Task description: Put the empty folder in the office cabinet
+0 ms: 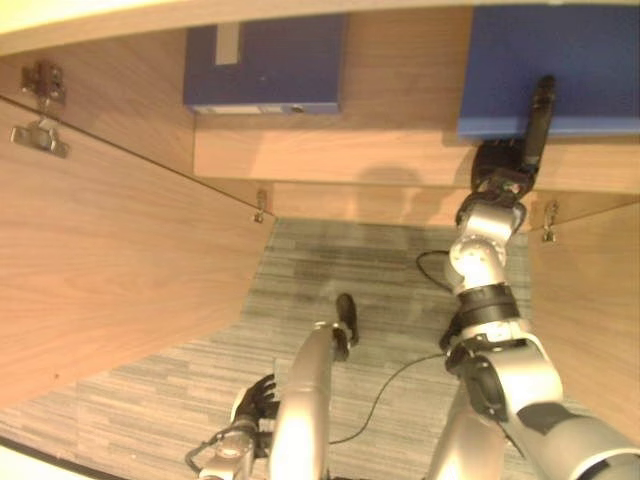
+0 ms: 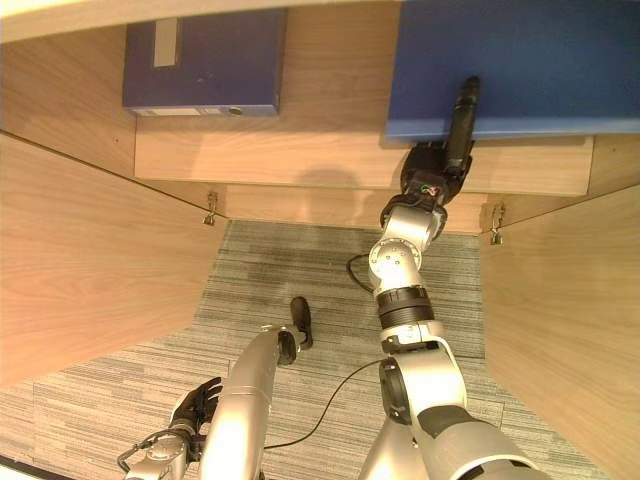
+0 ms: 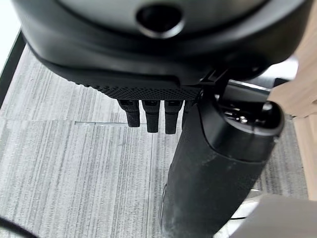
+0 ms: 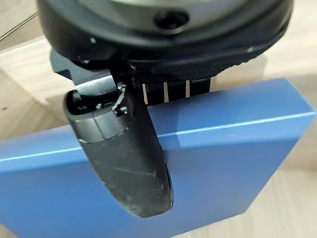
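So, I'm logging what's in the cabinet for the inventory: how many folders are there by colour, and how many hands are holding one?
Dark navy folder lying on the shelf: 1
Bright blue folder pinched by the right hand: 1
Hands holding a folder: 1; the left hand hangs low, holding nothing.
Total folders: 2

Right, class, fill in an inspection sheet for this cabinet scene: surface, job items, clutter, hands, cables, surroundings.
Surface: wooden cabinet shelf, mostly bare between the two folders.
Job's things: blue folder lying at the shelf's right end, its near edge set back from the shelf front.
Clutter: dark blue folder lying flat at the shelf's left end, apart from the other.
Hands: right hand pinches the blue folder's near edge, thumb on top, fingers beneath. Left hand hangs low over the floor, fingers straight, holding nothing.
Cables: thin black cables looping over the carpet below.
Surroundings: open wooden cabinet doors on both sides; grey striped carpet below.
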Controlling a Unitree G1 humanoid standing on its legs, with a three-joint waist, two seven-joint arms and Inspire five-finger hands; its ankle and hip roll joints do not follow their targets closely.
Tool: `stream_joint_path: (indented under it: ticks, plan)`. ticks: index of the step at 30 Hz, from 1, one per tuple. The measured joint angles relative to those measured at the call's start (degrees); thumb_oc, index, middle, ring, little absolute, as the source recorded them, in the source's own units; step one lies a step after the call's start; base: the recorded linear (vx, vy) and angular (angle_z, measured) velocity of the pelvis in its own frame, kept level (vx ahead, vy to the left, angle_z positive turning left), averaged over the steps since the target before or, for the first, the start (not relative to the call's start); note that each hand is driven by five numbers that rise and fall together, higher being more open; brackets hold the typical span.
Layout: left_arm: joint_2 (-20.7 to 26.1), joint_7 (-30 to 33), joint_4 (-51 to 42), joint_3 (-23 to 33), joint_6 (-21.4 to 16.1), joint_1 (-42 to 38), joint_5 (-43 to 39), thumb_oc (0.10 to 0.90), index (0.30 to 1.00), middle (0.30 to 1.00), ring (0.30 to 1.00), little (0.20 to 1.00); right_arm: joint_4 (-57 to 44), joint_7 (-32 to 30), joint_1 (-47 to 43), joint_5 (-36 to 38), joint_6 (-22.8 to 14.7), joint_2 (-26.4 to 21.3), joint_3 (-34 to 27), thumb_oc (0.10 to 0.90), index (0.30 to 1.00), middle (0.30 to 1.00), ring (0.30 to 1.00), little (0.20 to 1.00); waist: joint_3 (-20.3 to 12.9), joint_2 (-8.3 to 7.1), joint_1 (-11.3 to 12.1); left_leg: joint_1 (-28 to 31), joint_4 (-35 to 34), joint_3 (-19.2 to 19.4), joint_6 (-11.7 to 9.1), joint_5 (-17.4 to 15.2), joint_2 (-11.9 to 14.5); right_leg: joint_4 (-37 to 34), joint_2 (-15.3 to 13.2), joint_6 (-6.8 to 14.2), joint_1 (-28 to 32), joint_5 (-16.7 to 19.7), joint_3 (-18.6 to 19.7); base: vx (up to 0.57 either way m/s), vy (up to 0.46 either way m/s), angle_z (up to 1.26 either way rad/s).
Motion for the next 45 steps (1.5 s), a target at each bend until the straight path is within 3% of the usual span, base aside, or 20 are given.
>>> stream_joint_path:
  ticks: [7, 8, 17, 27, 38, 40, 42, 45]
  plan:
    - [0.2, -0.1, 0.0, -0.1, 0.1, 0.1, 0.0, 0.800, 0.900, 0.900, 0.900, 0.900, 3.4, 0.1, -4.5, 0.2, 2.0, -0.5, 0.1, 0.400, 0.300, 0.300, 0.300, 0.300, 0.0, 0.26, 0.6, 1.0, -1.0, -0.2, -0.3, 0.4, -0.1, 0.0, 0.0, 0.1, 0.8, -0.4, -0.1, 0.00, -0.007, 0.01]
    - [0.2, -0.1, 0.1, -0.1, 0.0, 0.1, 0.0, 0.800, 0.900, 0.900, 0.900, 0.900, 3.9, 0.1, -5.8, 0.7, 2.0, -0.6, 0.1, 0.800, 0.900, 0.900, 0.900, 0.900, 0.1, 0.56, 0.7, 1.0, -1.1, -0.3, -0.3, 0.5, -0.1, 0.1, 0.0, 0.1, 0.9, -0.4, -0.2, 0.00, 0.000, 0.00]
    - [0.9, -0.2, -0.1, -0.7, 0.1, 0.3, 0.1, 0.800, 0.900, 0.900, 0.900, 0.900, 3.4, 2.5, -7.3, 3.8, -0.5, -0.1, -0.3, 0.800, 0.900, 0.900, 0.900, 0.900, 0.2, 2.79, 2.2, 2.0, -2.4, -1.2, -0.6, 1.5, -0.8, 0.4, -0.6, 0.2, 1.9, -1.1, -1.0, -0.01, -0.003, 0.06]
    - [2.2, -1.1, 0.0, -0.7, 0.1, 0.3, 0.1, 0.800, 0.900, 0.900, 0.900, 0.900, 4.1, 3.1, -7.3, 4.0, 1.8, -1.6, 0.9, 0.800, 0.900, 0.900, 0.900, 0.900, 0.2, 2.81, 2.4, 1.9, -2.9, -1.4, -0.7, 1.9, -1.1, 0.1, -0.6, 0.2, 1.9, -1.1, -1.0, 0.00, -0.001, 0.02]
    - [2.2, -0.9, -0.1, -0.8, 0.2, 0.3, 0.1, 0.800, 0.900, 0.900, 0.900, 0.900, 3.1, 2.5, -7.2, 3.9, -2.3, 2.3, -0.1, 0.800, 0.900, 0.900, 0.900, 0.900, 0.2, 2.89, 2.1, 1.9, -3.1, -1.3, -0.7, 1.9, -1.1, 0.0, -0.5, 0.2, 1.9, -1.1, -1.0, 0.00, 0.000, 0.00]
    - [2.2, -0.9, 0.0, -0.8, 0.1, 0.3, 0.1, 0.800, 0.900, 0.900, 0.900, 0.900, 3.4, 2.4, -7.0, 3.9, -1.6, 1.5, 0.5, 0.800, 0.900, 0.900, 0.900, 0.900, 0.2, 2.90, 2.0, 1.9, -3.2, -1.3, -0.7, 1.9, -1.1, -0.1, -0.5, 0.3, 1.9, -1.1, -1.0, 0.00, 0.000, 0.00]
    - [2.2, -0.9, 0.0, -0.7, 0.1, 0.3, 0.1, 0.800, 0.900, 0.900, 0.900, 0.900, 5.4, 2.5, -6.5, 3.7, 1.3, -1.9, 6.3, 0.800, 0.900, 0.900, 0.900, 0.900, 0.2, 2.90, 2.1, 1.9, -3.2, -1.3, -0.7, 1.9, -1.1, -0.1, -0.5, 0.3, 1.9, -1.1, -1.0, 0.00, 0.000, 0.00]
    - [2.3, -1.6, 0.1, -0.6, 0.1, 0.4, 0.1, 0.800, 0.900, 0.900, 0.900, 0.900, 9.9, 3.2, -6.6, 0.6, 9.9, -10.6, 17.1, 0.800, 0.900, 0.900, 0.900, 0.900, 0.2, 2.86, 2.1, 1.9, -3.1, -1.3, -0.7, 1.9, -1.0, -0.2, -0.5, 0.3, 1.9, -1.0, -1.0, -0.02, -0.033, 0.00]
